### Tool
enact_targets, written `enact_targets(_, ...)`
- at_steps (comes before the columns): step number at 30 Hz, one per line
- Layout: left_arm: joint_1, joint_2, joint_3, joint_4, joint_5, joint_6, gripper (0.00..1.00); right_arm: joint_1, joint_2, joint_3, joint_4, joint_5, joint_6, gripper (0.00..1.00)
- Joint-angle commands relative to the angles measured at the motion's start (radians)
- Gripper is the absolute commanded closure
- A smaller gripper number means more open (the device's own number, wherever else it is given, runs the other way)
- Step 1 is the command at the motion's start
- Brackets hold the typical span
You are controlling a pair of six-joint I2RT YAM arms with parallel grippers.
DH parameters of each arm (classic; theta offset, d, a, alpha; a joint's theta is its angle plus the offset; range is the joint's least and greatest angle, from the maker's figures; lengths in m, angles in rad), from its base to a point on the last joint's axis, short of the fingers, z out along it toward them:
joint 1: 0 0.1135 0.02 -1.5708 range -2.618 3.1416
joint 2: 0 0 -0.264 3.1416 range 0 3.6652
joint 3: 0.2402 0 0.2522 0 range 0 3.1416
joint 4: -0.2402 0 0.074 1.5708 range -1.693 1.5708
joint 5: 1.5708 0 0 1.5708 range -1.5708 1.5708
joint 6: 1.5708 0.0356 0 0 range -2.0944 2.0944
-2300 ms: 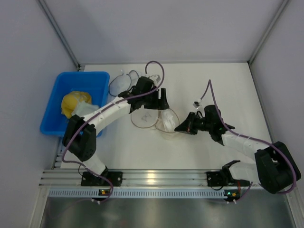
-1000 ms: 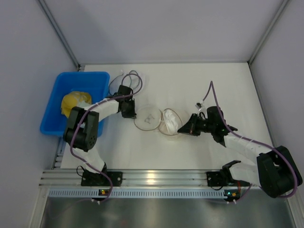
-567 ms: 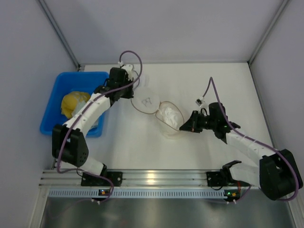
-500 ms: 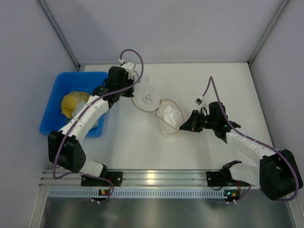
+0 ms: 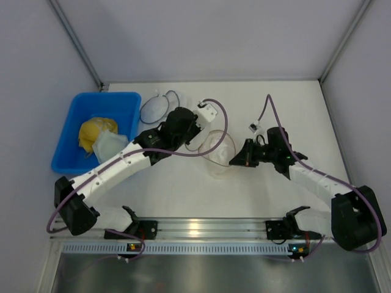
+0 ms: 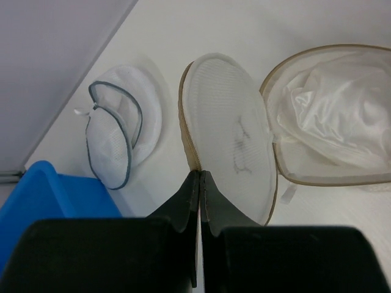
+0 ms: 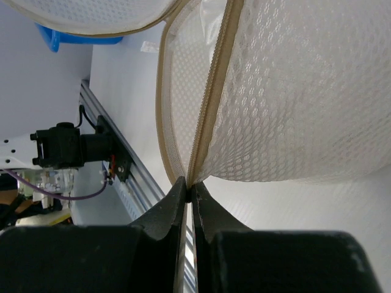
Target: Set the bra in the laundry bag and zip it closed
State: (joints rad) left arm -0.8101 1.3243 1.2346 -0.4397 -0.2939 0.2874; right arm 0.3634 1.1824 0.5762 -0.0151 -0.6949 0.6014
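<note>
The laundry bag (image 5: 214,163), a round white mesh pouch with a tan rim, lies unzipped mid-table. The white bra (image 6: 333,116) sits bunched inside its bottom half. The bag's lid flap (image 6: 229,128) stands tilted beside that half. My left gripper (image 6: 200,176) is shut on the tan rim of the lid, just left of the bag (image 5: 197,135) in the top view. My right gripper (image 7: 190,183) is shut on the tan zip rim of the bag's right side (image 5: 233,161). No zip pull shows.
A round mesh pouch with a black rim (image 5: 156,108) lies behind and left of the bag. A blue bin (image 5: 68,141) at the left holds a yellow cloth bundle (image 5: 93,131). White walls close the table at the back and on both sides.
My left arm has swung from the back left toward the right, carrying the lid flap nearer the bag's bottom half. The right gripper has shifted slightly back, still pinching the rim.
</note>
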Motion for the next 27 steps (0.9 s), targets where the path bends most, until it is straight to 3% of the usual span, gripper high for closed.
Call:
enact_targets(1,-0.058,0.022,0.003,0.038,-0.134,0.149,1.0,-0.009,0.023,0.045,0.055,-0.049,-0.022,0.96)
enact_targets(5,-0.149,0.081,0.02,0.056,-0.16,0.196,1.0,-0.007,0.042,-0.008,0.137,-0.098,0.058,0.91)
enact_targets(9,-0.245,0.162,0.042,0.087,-0.178,0.214,1.0,-0.015,0.034,-0.018,0.098,-0.153,0.068,0.58)
enact_targets(10,-0.259,0.193,0.042,0.096,-0.192,0.232,1.0,-0.029,0.031,-0.001,0.064,-0.178,0.051,0.57)
enact_targets(13,-0.322,0.257,0.046,0.139,-0.218,0.251,1.0,-0.154,0.031,0.063,-0.15,-0.273,-0.066,0.54)
enact_targets(16,-0.348,0.309,0.074,0.151,-0.177,0.231,1.0,-0.346,0.011,0.111,-0.395,-0.311,-0.266,0.53)
enact_targets(19,-0.357,0.337,0.106,0.15,-0.094,0.199,1.0,-0.594,0.0,0.151,-0.532,-0.327,-0.423,0.5)
enact_targets(20,-0.362,0.342,0.111,0.148,-0.044,0.197,0.88,-0.624,0.017,0.166,-0.554,-0.319,-0.478,0.49)
enact_targets(22,-0.363,0.337,0.106,0.142,0.002,0.177,0.77,-0.659,0.04,0.201,-0.583,-0.318,-0.523,0.5)
enact_targets(23,-0.363,0.328,0.101,0.128,0.037,0.174,0.64,-0.673,0.063,0.209,-0.592,-0.305,-0.54,0.5)
enact_targets(25,-0.363,0.29,0.077,0.105,0.14,0.161,0.5,-0.675,0.072,0.218,-0.582,-0.307,-0.551,0.51)
enact_targets(27,-0.362,0.25,0.059,0.079,0.206,0.141,0.44,-0.675,0.074,0.223,-0.534,-0.304,-0.546,0.5)
